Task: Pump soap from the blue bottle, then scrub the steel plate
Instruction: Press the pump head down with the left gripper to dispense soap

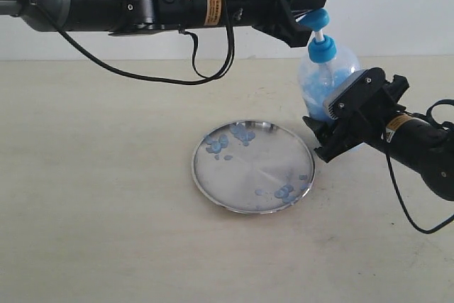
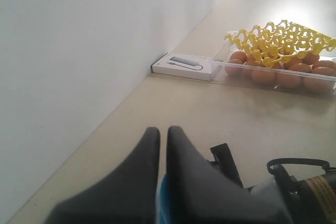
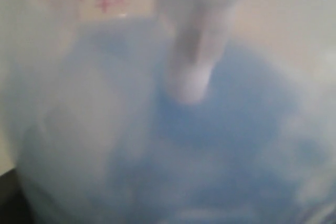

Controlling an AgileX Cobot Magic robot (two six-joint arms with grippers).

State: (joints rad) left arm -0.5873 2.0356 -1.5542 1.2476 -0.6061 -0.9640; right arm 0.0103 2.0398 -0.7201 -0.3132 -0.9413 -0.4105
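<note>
The blue bottle [image 1: 325,76] stands upright just behind the right rim of the steel plate [image 1: 248,177]. My left gripper [image 1: 314,8] reaches across from the left and sits on top of the bright blue pump head [image 1: 316,19], its fingers [image 2: 181,156] shut side by side with the pump head [image 2: 164,203] showing blue beneath them. My right gripper [image 1: 339,120] is shut on the bottle's lower body, and the bottle [image 3: 157,129] fills the right wrist view as a blur. Soap [image 1: 216,145] lies in blobs at the plate's back left, and more soap [image 1: 284,191] at its front right.
The plate rests on a beige table in front of a white wall [image 2: 63,66]. A clear tray of brown eggs [image 2: 283,72] under a yellow mesh and a flat white box [image 2: 186,65] lie farther along the wall. Black cables [image 1: 142,72] hang from the left arm.
</note>
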